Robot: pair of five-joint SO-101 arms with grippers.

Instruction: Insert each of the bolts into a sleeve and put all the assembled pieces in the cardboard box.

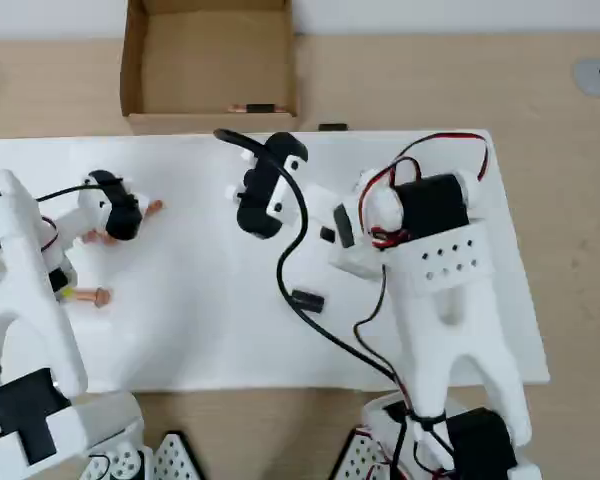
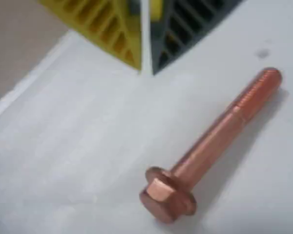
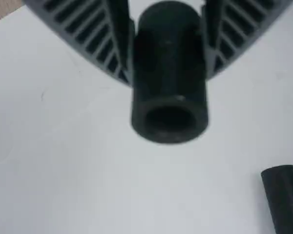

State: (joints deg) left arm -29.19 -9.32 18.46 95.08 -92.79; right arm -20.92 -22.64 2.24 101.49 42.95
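A copper bolt [image 2: 210, 146] lies flat on the white mat [image 1: 200, 320], just short of my left gripper [image 2: 146, 68], whose yellow and black fingers are shut with nothing between them. From above, the left gripper [image 1: 120, 212] sits at the mat's left side with copper bolt ends [image 1: 152, 208] showing beside it. Another bolt [image 1: 85, 295] lies closer to the left arm's base. My right gripper [image 3: 168, 83] is shut on a black sleeve [image 3: 168, 112], held just above the mat, open end facing the camera. A second sleeve [image 3: 283, 195] lies on the mat nearby.
The cardboard box [image 1: 132, 70] stands beyond the mat's far edge with one assembled piece [image 1: 252, 108] inside against its near wall. A loose sleeve [image 1: 308, 299] lies mid-mat beside the right arm's black cable [image 1: 290, 250]. A small black piece [image 1: 332, 127] rests by the box.
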